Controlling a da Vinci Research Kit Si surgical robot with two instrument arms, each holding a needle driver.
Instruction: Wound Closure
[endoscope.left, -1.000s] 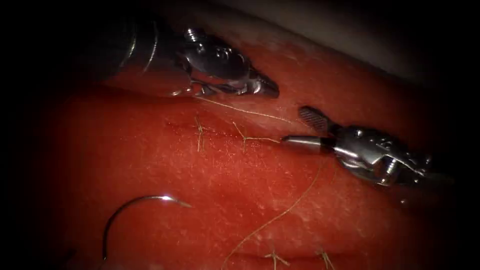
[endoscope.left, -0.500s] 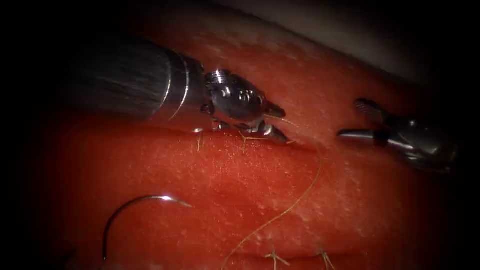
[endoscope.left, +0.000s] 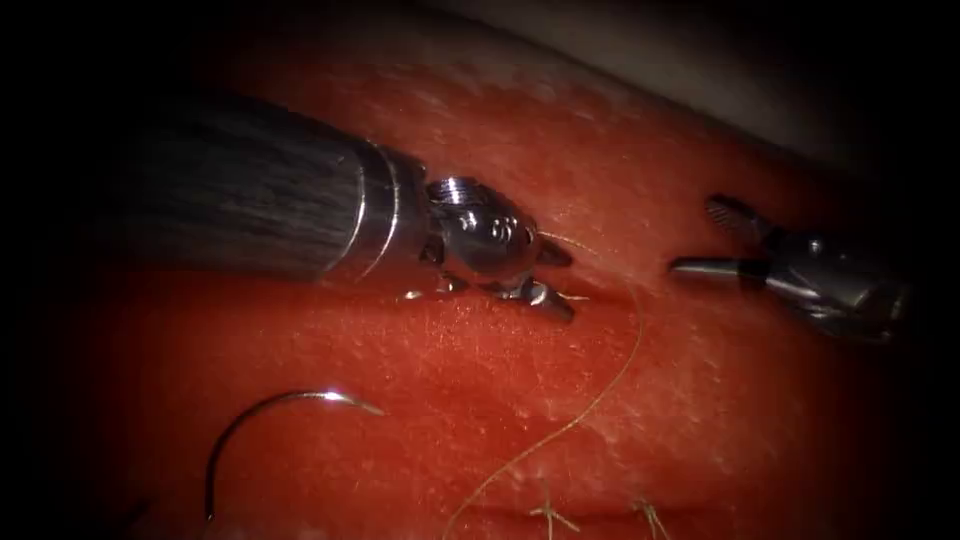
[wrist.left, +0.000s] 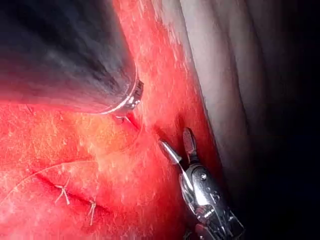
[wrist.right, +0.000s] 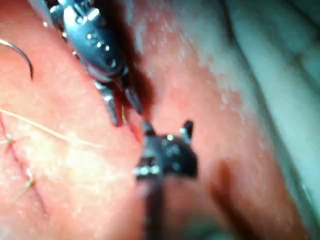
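**Two tools over the cut, needle lying free**

Two needle drivers work over the tissue (endoscope.left: 700, 420) — neither holds the needle (endoscope.left: 270, 420), which lies loose on the surface at about seven o'clock in the endoscope view, not in the tissue. Left tool (endoscope.left: 553, 282), jaws slightly apart, sits low over the cut (endoscope.left: 590, 297) at centre; whether it pinches thread there cannot be told, though it looks empty. Right tool (endoscope.left: 705, 238), at three o'clock, stands clear of the cut with jaws wide apart, holding nothing. Thread (endoscope.left: 600, 395) curves from the cut toward six o'clock, past a second stitched cut (endoscope.left: 600, 515) with short thread ends.

Risks, as a judgement: the slack thread lies beside the left tool's jaws and could snag or loop on them; the unheld needle could be dragged by any pull on the thread. The tissue's edge runs near, from twelve to two o'clock, leaving little margin there; open room lies between four and five o'clock.
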